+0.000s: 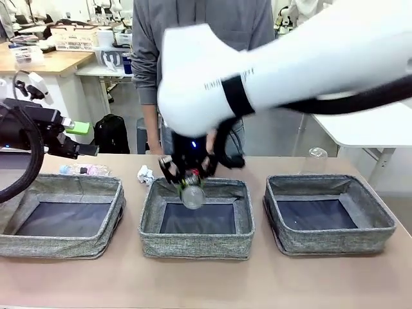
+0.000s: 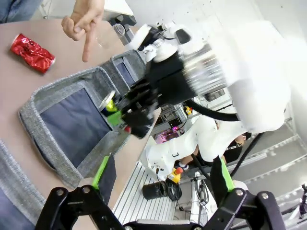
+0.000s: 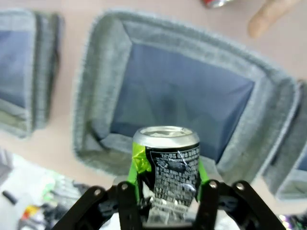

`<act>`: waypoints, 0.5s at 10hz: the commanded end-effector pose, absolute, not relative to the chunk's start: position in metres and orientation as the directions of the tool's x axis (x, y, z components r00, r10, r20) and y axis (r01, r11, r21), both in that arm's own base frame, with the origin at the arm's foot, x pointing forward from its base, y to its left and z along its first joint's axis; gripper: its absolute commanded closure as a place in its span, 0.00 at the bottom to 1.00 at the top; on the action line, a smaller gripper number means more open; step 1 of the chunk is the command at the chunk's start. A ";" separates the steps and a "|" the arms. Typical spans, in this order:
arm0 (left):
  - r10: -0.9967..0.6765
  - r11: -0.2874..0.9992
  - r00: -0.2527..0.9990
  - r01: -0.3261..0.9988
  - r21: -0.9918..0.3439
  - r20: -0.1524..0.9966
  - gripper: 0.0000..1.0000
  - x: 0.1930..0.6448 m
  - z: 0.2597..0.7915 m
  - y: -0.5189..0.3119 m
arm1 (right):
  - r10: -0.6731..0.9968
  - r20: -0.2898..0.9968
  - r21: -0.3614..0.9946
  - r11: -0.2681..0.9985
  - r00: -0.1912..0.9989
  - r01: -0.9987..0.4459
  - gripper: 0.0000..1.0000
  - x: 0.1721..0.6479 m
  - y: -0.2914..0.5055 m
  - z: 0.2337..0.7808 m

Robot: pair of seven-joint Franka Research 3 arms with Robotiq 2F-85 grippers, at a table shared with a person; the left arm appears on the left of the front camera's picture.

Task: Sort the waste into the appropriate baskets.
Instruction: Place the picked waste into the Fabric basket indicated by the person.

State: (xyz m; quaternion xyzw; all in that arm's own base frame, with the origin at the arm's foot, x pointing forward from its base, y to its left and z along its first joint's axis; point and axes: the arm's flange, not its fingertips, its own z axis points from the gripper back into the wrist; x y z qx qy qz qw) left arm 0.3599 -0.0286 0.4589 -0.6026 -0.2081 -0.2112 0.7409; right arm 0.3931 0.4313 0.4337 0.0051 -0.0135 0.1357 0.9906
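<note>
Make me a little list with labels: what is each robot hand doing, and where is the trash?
Right gripper: shut on the dark can, held above the middle basket
Left gripper: open, holding nothing, near the left basket
Red can: crushed, on the table, near the person's hand
Crumpled paper: on the table behind the middle basket
Clear cup: on the table behind the right basket

The right arm (image 1: pixel 322 51) is white with a black band (image 1: pixel 237 95), black cable (image 1: pixel 360 102) and black, green-padded pincer (image 1: pixel 190 180).
</note>
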 end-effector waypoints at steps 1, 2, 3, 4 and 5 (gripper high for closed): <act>-0.046 0.165 0.809 0.585 -0.794 0.586 0.00 0.360 0.459 -0.032 | 0.289 -0.003 0.089 0.954 0.957 -0.287 0.52 0.389 0.418 0.414; -0.046 0.165 0.809 0.585 -0.794 0.586 0.00 0.360 0.459 -0.032 | 0.285 0.005 0.036 0.958 0.959 -0.285 0.52 0.391 0.420 0.415; -0.046 0.165 0.809 0.585 -0.794 0.586 0.00 0.360 0.459 -0.032 | 0.287 0.009 0.035 0.957 0.958 -0.287 0.52 0.393 0.421 0.416; -0.046 0.165 0.809 0.585 -0.794 0.586 0.00 0.360 0.459 -0.032 | 0.287 0.006 0.036 0.957 0.958 -0.287 0.52 0.393 0.422 0.417; -0.046 0.165 0.809 0.585 -0.794 0.586 0.00 0.360 0.459 -0.032 | 0.287 0.005 0.044 0.957 0.958 -0.287 0.52 0.393 0.422 0.417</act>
